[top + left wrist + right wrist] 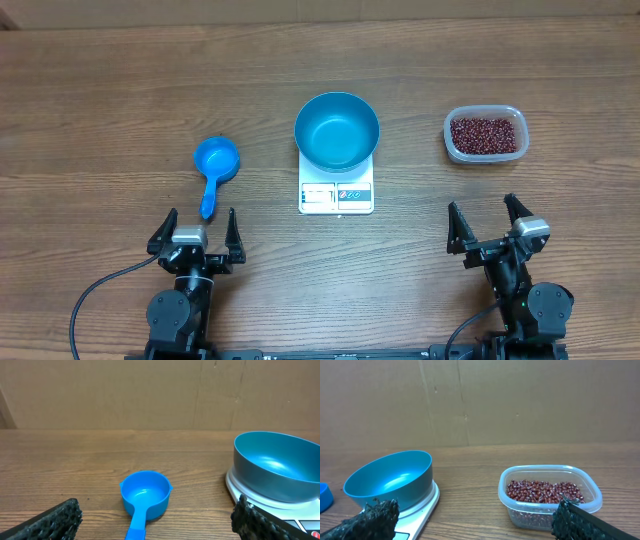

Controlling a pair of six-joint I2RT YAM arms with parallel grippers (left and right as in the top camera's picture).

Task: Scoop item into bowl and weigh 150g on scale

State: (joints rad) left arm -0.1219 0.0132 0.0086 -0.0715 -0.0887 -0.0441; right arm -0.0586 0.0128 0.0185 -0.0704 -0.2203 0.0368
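Left end effector [201,215]: fingers spread wide, holding nothing. Right end effector [481,205]: likewise.

Scoop [213,172] straight ahead of left one. Handle end near its fingertips, cup at far end. Long axis near-to-far, slightly tilted. Left arm clearly nearer, so handle grasp probably next.

Bowl [336,130] empty, on scale [336,196], right of scoop, apart.

Beans [485,134] in tub [449,130], ahead of right arm.

Tabletop [100,120] bare left of scoop.

Wood-grain table [100,60] — plain brown wall [100,390]
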